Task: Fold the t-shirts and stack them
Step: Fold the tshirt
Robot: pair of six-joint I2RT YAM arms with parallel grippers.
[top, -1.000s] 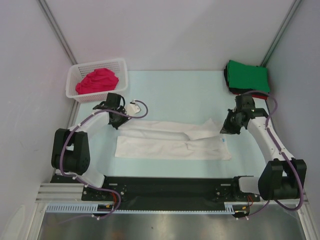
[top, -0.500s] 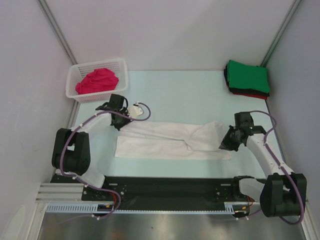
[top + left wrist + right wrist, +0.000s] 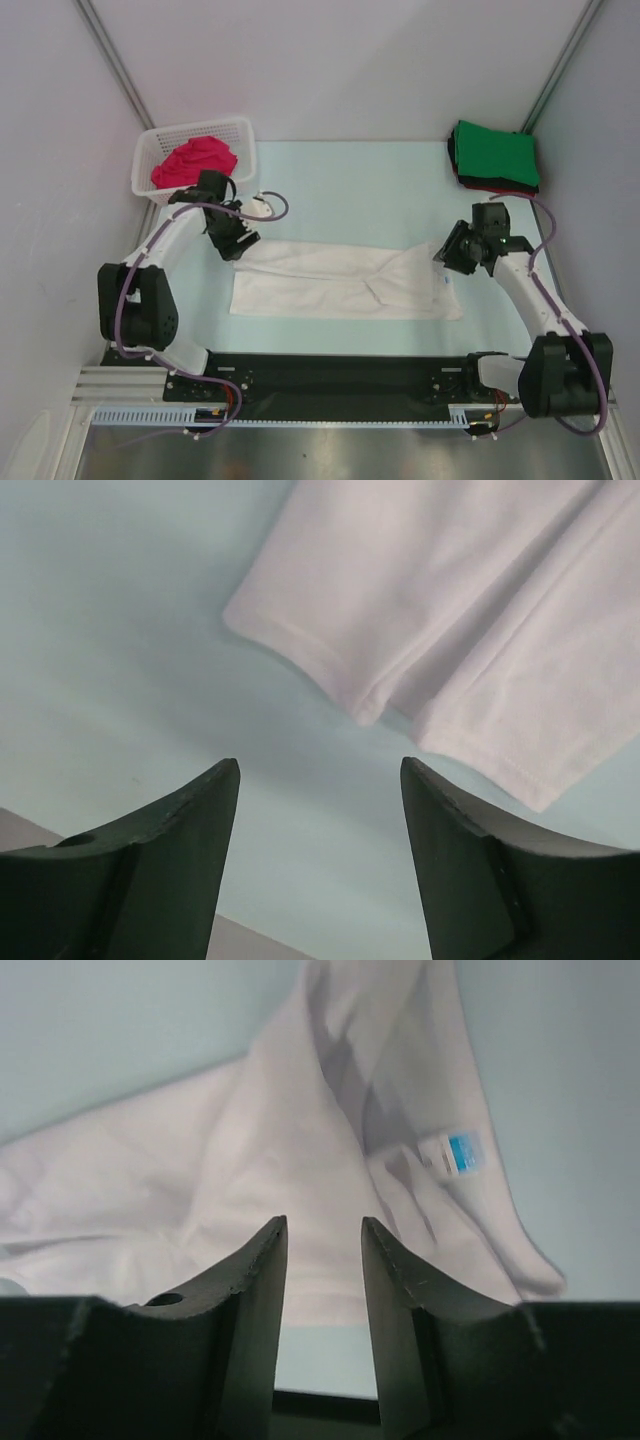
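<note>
A white t-shirt (image 3: pixel 345 282) lies folded into a long strip across the middle of the table, its blue-and-white label (image 3: pixel 456 1151) near the right end. My left gripper (image 3: pixel 240 245) hovers open just off the strip's upper left corner (image 3: pixel 300 640), nothing between its fingers. My right gripper (image 3: pixel 447 255) stands open above the strip's right end (image 3: pixel 330 1160), holding nothing. A folded green t-shirt (image 3: pixel 495 152) tops a stack with dark and red ones at the back right. A magenta-red t-shirt (image 3: pixel 195 161) lies crumpled in the basket.
The white lattice basket (image 3: pixel 240 131) stands at the back left, close behind my left arm. The folded stack sits against the right wall. A black rail (image 3: pixel 340 375) runs along the near edge between the arm bases.
Both grippers have let go of the white t-shirt and opened. The folded-over upper layer now lies flat on the strip. The left gripper lifted up, the right one moved only slightly.
</note>
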